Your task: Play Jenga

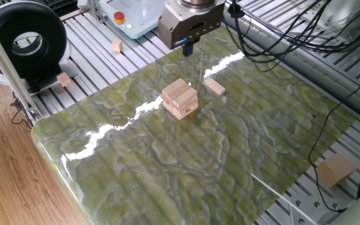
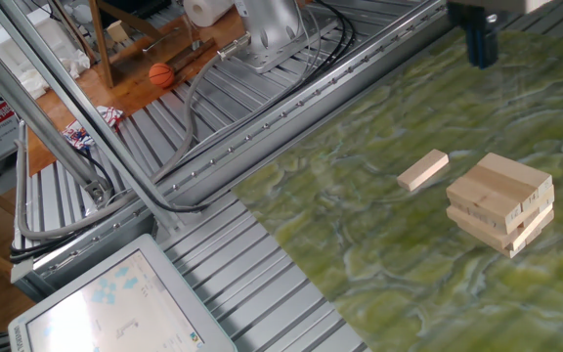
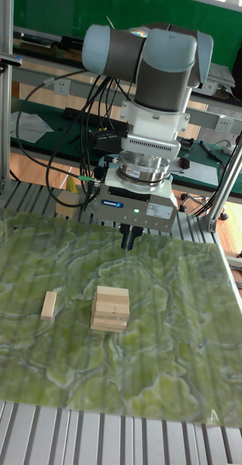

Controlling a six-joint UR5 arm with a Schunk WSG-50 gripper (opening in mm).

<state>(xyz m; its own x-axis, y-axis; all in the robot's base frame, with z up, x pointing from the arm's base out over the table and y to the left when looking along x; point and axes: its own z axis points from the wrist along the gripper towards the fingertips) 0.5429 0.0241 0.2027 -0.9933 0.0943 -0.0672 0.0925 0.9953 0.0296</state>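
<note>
While the tool [image 3: 128, 238] hangs empty, fingers pressed together, Jenga tower [image 3: 110, 309] below, single block [image 3: 49, 305] apart.

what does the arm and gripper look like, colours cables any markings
The arm has dark grey rounded joints with light blue-grey caps and a silver ribbed wrist ring. The gripper has a dark grey-brown boxy body with a small green light and dark lettering, and two short black fingers. Black cables hang behind it.

Gripper [image 2: 483, 44] cropped by top edge in other fixed view, only dark fingertips showing; jaws' gap too small to judge; arm base hidden in tall view.
</note>
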